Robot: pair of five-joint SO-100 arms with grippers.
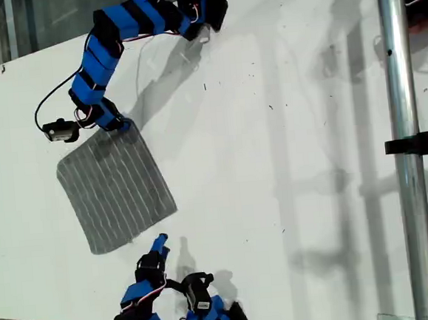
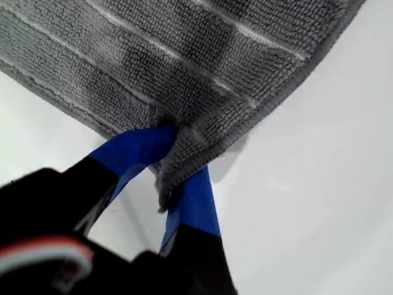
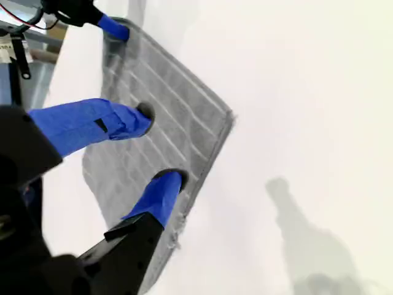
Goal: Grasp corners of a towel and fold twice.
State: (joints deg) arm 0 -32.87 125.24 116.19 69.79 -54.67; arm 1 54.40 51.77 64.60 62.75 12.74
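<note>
First hand is clamped on a towel corner; second hand, fingers apart, hovers unengaged. Next: grip, lift.

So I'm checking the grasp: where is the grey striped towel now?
The grey striped towel lies flat on the white table, toward the exterior view's left, one corner pinched by my first gripper.

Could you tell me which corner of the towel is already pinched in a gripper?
The corner at the towel's upper edge in the exterior view: my first gripper is shut on it. The other corners lie free; my second gripper is open above the cloth.
</note>
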